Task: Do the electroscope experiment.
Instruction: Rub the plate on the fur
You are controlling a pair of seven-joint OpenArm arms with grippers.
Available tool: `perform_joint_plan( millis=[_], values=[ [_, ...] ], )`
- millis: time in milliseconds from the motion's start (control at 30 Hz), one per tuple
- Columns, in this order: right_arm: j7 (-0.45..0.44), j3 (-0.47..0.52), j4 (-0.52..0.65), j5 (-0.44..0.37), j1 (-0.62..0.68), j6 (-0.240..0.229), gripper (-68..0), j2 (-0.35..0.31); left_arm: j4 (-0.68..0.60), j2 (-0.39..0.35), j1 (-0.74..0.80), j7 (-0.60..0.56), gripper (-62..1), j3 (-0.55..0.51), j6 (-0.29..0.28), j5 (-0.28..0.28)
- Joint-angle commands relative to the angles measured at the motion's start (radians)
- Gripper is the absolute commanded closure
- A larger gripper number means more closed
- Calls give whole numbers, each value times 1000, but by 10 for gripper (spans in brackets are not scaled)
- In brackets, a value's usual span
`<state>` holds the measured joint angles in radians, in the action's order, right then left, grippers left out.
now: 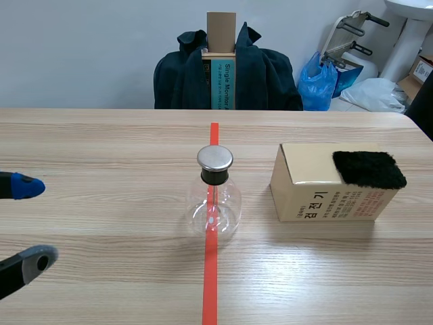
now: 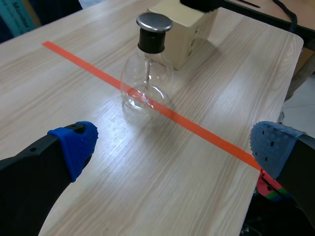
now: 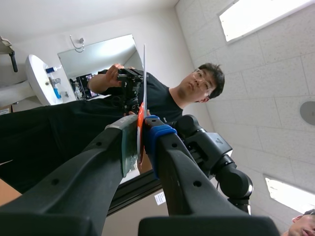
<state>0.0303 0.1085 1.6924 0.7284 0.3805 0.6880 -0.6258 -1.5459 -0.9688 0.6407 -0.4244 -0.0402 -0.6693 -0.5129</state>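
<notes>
The electroscope, a clear glass flask (image 1: 215, 202) with a black neck and a round metal cap (image 1: 215, 158), stands on the red tape line at mid-table. My left gripper (image 1: 34, 223) is open at the left, level with the flask (image 2: 145, 86), which lies ahead of its blue pads (image 2: 78, 142). A black fur pad (image 1: 369, 169) lies on a tan cardboard box (image 1: 318, 200) to the flask's right. My right gripper (image 3: 140, 132) is outside the scene view. It points up toward the ceiling, shut on a thin flat strip (image 3: 144, 73), white above and orange at the pads.
A chair draped with a dark jacket (image 1: 264, 74) stands past the far table edge, with a tall carton (image 1: 221, 61) on it. In the right wrist view a person (image 3: 162, 101) in black holds a dark device. The table's right edge (image 2: 290, 64) lies beyond the box (image 2: 184, 37).
</notes>
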Motion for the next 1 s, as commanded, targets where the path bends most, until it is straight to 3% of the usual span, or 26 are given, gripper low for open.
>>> perform_joint_plan(
  millis=[0,233,400,700,967],
  values=[
    [-1,3,4,-1,-12,11,-7,-11,-16,20,-10,-26,-623,-13,-8,-7],
    [-42,0,-5,1,-1,-40,-7,43,-24,27,-6,-25,-623,-29,-7,-3],
    [-136,-52,-79,58,16,-85,-7,105,-24,27,-6,-28,-623,-29,-7,0],
    [-268,-153,-270,182,23,-90,-7,187,-24,40,-6,-28,-623,-29,-6,3],
    [-315,-171,-393,212,22,-90,-7,202,-23,40,-6,-28,-623,-29,2,3]
  ],
)
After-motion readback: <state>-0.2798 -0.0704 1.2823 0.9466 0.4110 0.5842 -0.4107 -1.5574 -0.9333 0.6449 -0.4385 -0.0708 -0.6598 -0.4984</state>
